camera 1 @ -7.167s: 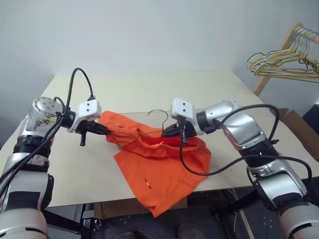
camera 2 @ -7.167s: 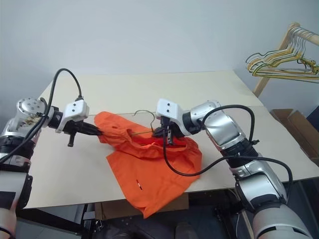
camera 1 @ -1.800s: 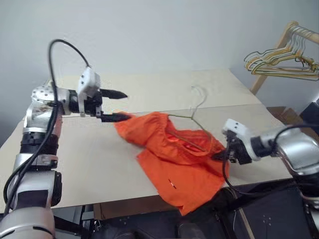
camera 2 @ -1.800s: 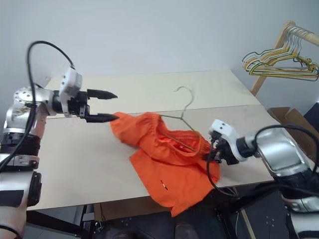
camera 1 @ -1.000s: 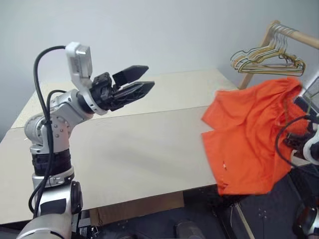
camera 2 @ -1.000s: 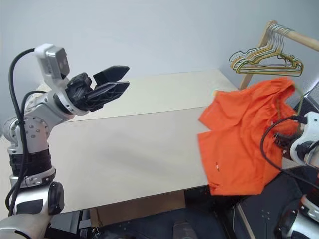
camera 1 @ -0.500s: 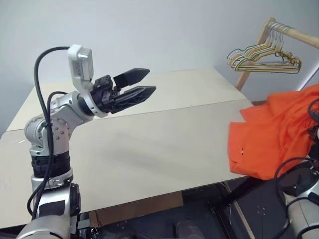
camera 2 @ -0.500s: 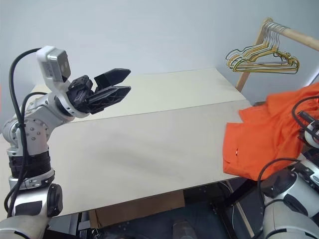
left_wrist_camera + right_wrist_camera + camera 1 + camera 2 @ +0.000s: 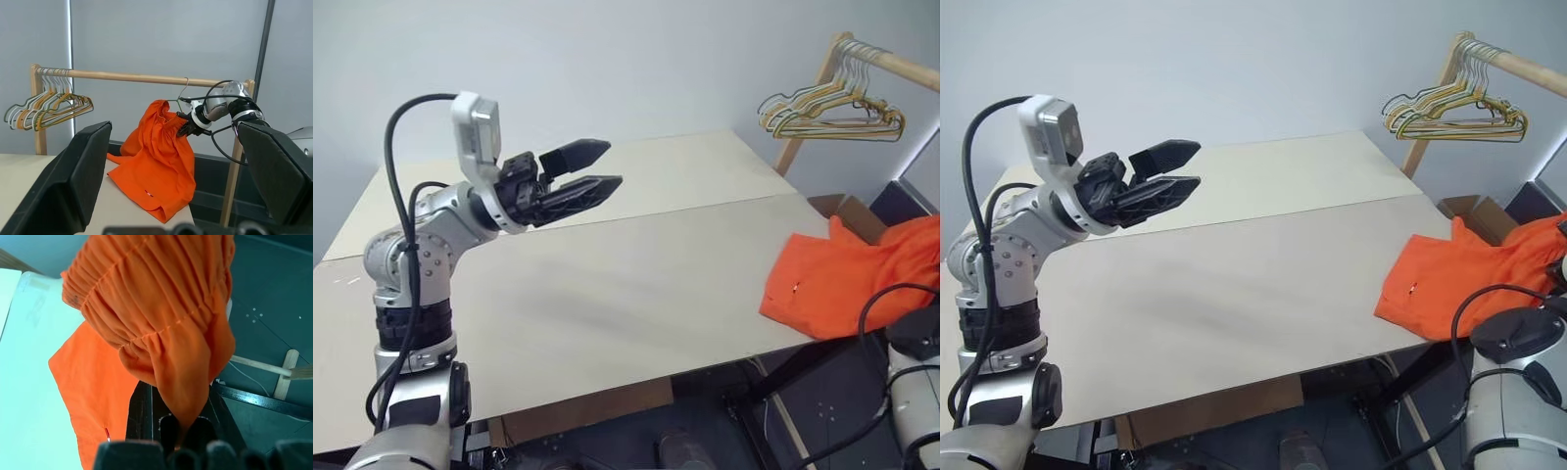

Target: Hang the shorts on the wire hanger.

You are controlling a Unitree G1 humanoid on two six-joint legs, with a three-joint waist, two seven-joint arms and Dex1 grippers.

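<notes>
The shorts (image 9: pixel 161 161) have swung right, hanging lengthwise downward, clamped in the right tool (image 9: pixel 188 128).

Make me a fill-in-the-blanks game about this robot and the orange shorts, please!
1. The shorts are the colour ____.
2. The right gripper is ____ on the shorts and their wire hanger.
3. The left gripper has its fingers ____ and holds nothing.
4. The bunch of spare hangers dangles from the wooden ____.

Missing words: orange; shut; open; rail
</notes>
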